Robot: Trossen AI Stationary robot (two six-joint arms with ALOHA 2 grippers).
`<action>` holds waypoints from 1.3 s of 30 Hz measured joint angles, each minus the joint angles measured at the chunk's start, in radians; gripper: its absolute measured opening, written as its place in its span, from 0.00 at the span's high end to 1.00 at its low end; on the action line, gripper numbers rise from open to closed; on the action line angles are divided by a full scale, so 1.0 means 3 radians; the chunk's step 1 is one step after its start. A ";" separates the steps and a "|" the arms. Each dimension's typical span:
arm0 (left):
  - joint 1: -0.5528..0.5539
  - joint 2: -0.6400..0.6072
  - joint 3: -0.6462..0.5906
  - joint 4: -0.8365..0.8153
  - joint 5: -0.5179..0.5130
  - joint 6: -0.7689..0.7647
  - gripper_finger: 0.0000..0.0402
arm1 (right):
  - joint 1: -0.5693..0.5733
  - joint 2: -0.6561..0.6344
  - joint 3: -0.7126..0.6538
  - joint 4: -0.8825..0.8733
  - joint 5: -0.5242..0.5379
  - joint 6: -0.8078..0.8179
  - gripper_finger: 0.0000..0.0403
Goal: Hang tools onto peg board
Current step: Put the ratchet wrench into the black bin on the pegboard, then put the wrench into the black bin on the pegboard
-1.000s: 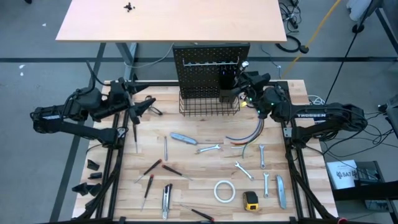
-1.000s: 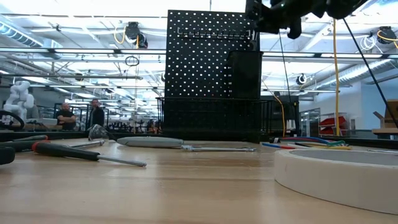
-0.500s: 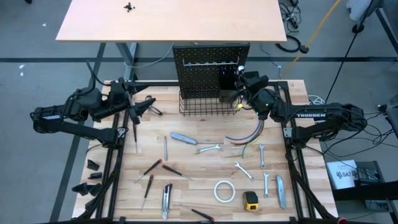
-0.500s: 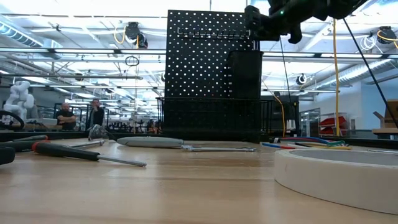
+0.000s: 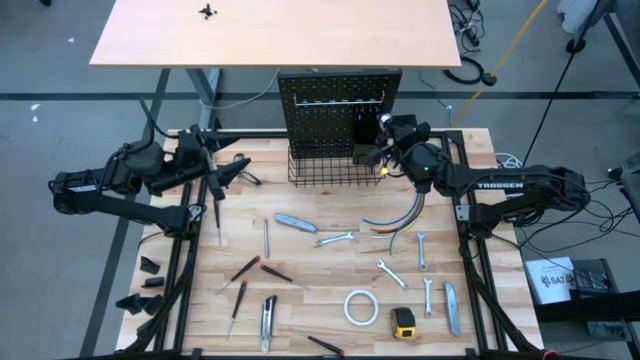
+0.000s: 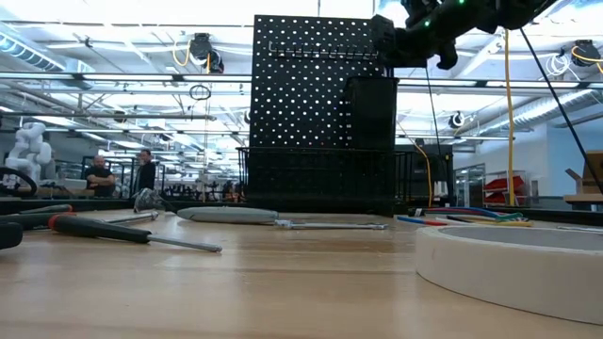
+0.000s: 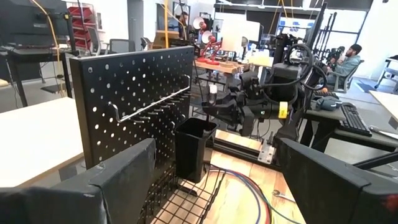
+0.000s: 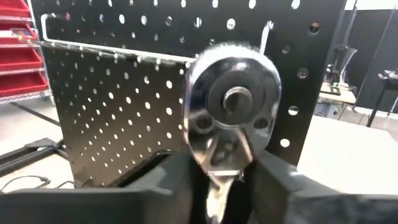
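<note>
My right gripper (image 5: pixel 386 133) is opening around a silver ratchet (image 8: pixel 233 102). It is up high at the right side of the upright black peg board (image 5: pixel 340 100), above the small black bin (image 5: pixel 365 140) and the wire basket (image 5: pixel 335 172). It also shows in the low view (image 6: pixel 391 38). The ratchet's round head is just in front of the board's row of hooks (image 8: pixel 124 51). My left gripper (image 5: pixel 238 170) is open and empty at the table's far left. Other tools lie flat on the table: a utility knife (image 5: pixel 295 222), a wrench (image 5: pixel 335 239), screwdrivers (image 5: pixel 245 268). My right gripper has the ratchet's handle just below its head (image 8: pixel 219 163) between its two opening fingers. The fingers come about level from the table's right, pointing at the peg board. The head sticks out beyond the fingertips. The ratchet is lifted clear of the table, in front of the board's face.
A bundle of curved coloured wires (image 5: pixel 395 222) lies near the basket. Near the front edge are a white tape roll (image 5: pixel 360 307), a yellow tape measure (image 5: pixel 403 322), wrenches (image 5: pixel 424 270) and utility knives (image 5: pixel 452 307). People stand in the room behind (image 6: pixel 99 174).
My right gripper has moved down a little, with the ratchet still high and clear of the table.
</note>
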 joint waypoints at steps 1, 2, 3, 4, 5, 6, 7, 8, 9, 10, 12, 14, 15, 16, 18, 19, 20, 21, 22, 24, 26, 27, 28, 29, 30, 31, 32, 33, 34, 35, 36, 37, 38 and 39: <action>0.0001 0.0000 0.0000 0.0000 0.0000 0.0000 0.17 | 0.0000 0.0000 0.0000 0.0006 0.0003 0.0000 0.60; 0.0000 -0.0001 0.0001 0.0002 0.0000 0.0000 0.17 | 0.0000 -0.0003 0.0000 0.0019 0.0002 0.0001 0.56; 0.0001 -0.0001 0.0001 0.0004 0.0000 0.0000 0.17 | 0.0000 -0.0005 0.0000 0.0027 0.0004 0.0021 0.54; 0.0001 0.0000 0.0001 0.0004 0.0000 0.0000 0.17 | 0.0000 -0.0006 0.0003 0.0031 0.0004 0.0047 0.52; 0.0001 0.0000 0.0001 0.0004 0.0000 0.0000 0.17 | 0.0000 -0.0007 0.0005 0.0031 0.0004 0.0055 0.50; 0.0001 0.0000 0.0001 0.0004 0.0000 0.0000 0.17 | 0.0000 -0.0007 0.0005 0.0031 0.0013 0.0055 0.48; 0.0001 0.0000 0.0001 0.0003 0.0000 0.0000 0.17 | 0.0000 -0.0007 0.0005 0.0029 0.0011 0.0052 0.47; 0.0001 -0.0001 0.0001 0.0003 0.0000 0.0001 0.17 | 0.0000 -0.0007 0.0005 0.0027 0.0010 0.0052 0.46; 0.0001 -0.0001 0.0001 0.0003 0.0000 0.0000 0.17 | 0.0000 -0.0008 0.0005 0.0027 0.0016 0.0052 0.46; 0.0001 0.0000 0.0001 0.0000 0.0000 0.0001 0.17 | 0.0002 -0.0008 0.0005 0.0028 0.0006 0.0051 0.45; 0.0001 -0.0001 0.0001 -0.0004 0.0000 0.0001 0.17 | 0.0016 -0.0025 0.0005 0.0022 0.0001 0.0021 0.45; 0.0001 -0.0001 0.0001 -0.0017 0.0000 0.0001 0.17 | 0.0038 -0.0069 0.0013 0.0020 0.0004 -0.0053 0.45; 0.0001 -0.0001 0.0001 -0.0032 0.0000 0.0001 0.17 | 0.0049 -0.0092 0.0031 0.0018 0.0002 -0.0110 0.45; 0.0000 -0.0001 0.0001 -0.0048 0.0000 0.0001 0.17 | 0.0063 -0.0118 0.0062 0.0023 0.0001 -0.0178 0.45; 0.0000 -0.0001 0.0001 -0.0061 0.0001 0.0001 0.17 | 0.0094 -0.0190 0.0114 0.0026 0.0002 -0.0310 0.45; 0.0001 -0.0001 0.0001 -0.0065 0.0008 0.0001 0.17 | 0.0110 -0.0227 0.0153 0.0028 0.0000 -0.0374 0.45; 0.0001 -0.0001 0.0001 -0.0070 0.0023 0.0001 0.17 | 0.0127 -0.0263 0.0188 0.0032 0.0002 -0.0432 0.45; 0.0001 -0.0001 0.0001 -0.0086 0.0040 0.0001 0.17 | 0.0148 -0.0300 0.0227 0.0028 0.0005 -0.0476 0.45; 0.0001 -0.0001 0.0001 -0.0110 0.0077 0.0001 0.17 | 0.0173 -0.0336 0.0274 0.0027 0.0000 -0.0509 0.45; 0.0001 -0.0001 0.0002 -0.0228 0.0188 -0.0007 0.17 | 0.0245 -0.0391 0.0370 0.0031 -0.0063 -0.0537 0.45; 0.0001 -0.0001 0.0002 -0.0410 0.0326 -0.0078 0.17 | 0.0335 -0.0421 0.0461 0.0031 -0.0312 -0.0538 0.45; 0.0000 0.0007 0.0002 -0.0509 0.0396 -0.0102 0.17 | 0.0383 -0.0420 0.0516 0.0012 -0.0482 -0.0523 0.45; 0.0000 0.0017 0.0002 -0.0609 0.0460 -0.0143 0.17 | 0.0431 -0.0411 0.0569 -0.0045 -0.0649 -0.0485 0.45; 0.0000 0.0032 0.0002 -0.0713 0.0520 -0.0161 0.17 | 0.0478 -0.0386 0.0627 -0.0114 -0.0804 -0.0439 0.45; -0.0001 0.0050 0.0002 -0.0801 0.0589 -0.0174 0.17 | 0.0527 -0.0357 0.0689 -0.0184 -0.0949 -0.0388 0.45; -0.0002 0.0072 0.0002 -0.0876 0.0660 -0.0177 0.17 | 0.0580 -0.0321 0.0745 -0.0278 -0.1071 -0.0334 0.45; -0.0002 0.0099 0.0002 -0.0933 0.0725 -0.0181 0.17 | 0.0631 -0.0269 0.0803 -0.0358 -0.1167 -0.0285 0.45; -0.0005 0.0131 0.0002 -0.0976 0.0778 -0.0183 0.17 | 0.0685 -0.0218 0.0867 -0.0419 -0.1261 -0.0238 0.45; -0.0013 0.0165 0.0002 -0.1004 0.0831 -0.0184 0.17 | 0.0747 -0.0161 0.0918 -0.0481 -0.1330 -0.0190 0.44; -0.0026 0.0203 0.0000 -0.1029 0.0877 -0.0184 0.17 | 0.0808 -0.0092 0.0967 -0.0520 -0.1393 -0.0147 0.44; -0.0040 0.0237 -0.0014 -0.1024 0.0924 -0.0183 0.17 | 0.0872 -0.0024 0.1027 -0.0562 -0.1468 -0.0106 0.44; -0.0059 0.0263 -0.0047 -0.1019 0.0956 -0.0183 0.17 | 0.0941 0.0046 0.1075 -0.0626 -0.1522 -0.0063 0.44; -0.0077 0.0291 -0.0091 -0.1036 0.0968 -0.0184 0.17 | 0.1008 0.0118 0.1123 -0.0682 -0.1566 -0.0013 0.44; -0.0095 0.0317 -0.0146 -0.1035 0.0961 -0.0201 0.17 | 0.1077 0.0192 0.1163 -0.0765 -0.1578 0.0047 0.44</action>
